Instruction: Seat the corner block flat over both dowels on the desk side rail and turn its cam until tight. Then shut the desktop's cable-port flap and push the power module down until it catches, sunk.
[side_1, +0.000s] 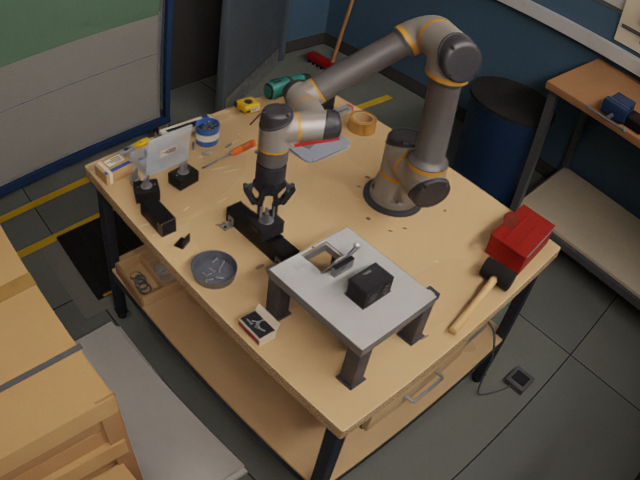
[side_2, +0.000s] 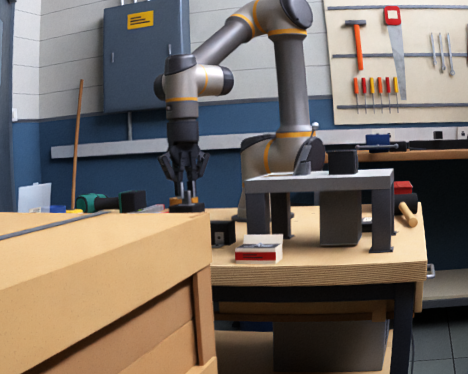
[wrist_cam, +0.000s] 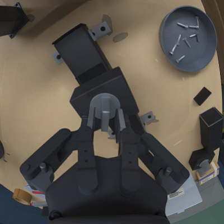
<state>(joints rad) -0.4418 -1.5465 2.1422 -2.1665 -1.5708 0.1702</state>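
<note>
The grey cam with its raised rib sits on top of the dark corner block. The block lies flat on the black side rail. My gripper hangs straight down over the cam, open and holding nothing, its fingers on either side of the rib. The grey desktop stands to the right of the rail. Its cable-port flap stands raised beside the square port. The black power module stands proud of the desktop.
Behind the rail lie a screwdriver, a blue cup and a tape roll. A grey dish of screws sits at the near edge. Black blocks stand to the left. A red box and mallet lie right.
</note>
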